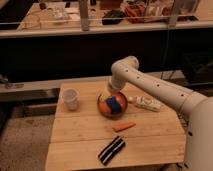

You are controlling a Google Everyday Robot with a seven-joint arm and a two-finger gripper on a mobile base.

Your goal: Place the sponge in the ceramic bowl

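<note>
Pincer [107, 95] over the ceramic bowl [106, 115], white cup [71, 99] standing near.

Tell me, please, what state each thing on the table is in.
Sponge: lying in the bowl.
Bowl: upright, holding the sponge.
Gripper: open, just above the bowl.
Cup: upright.
Orange stick: lying flat.
Striped black item: lying flat.
White object: lying flat.
</note>
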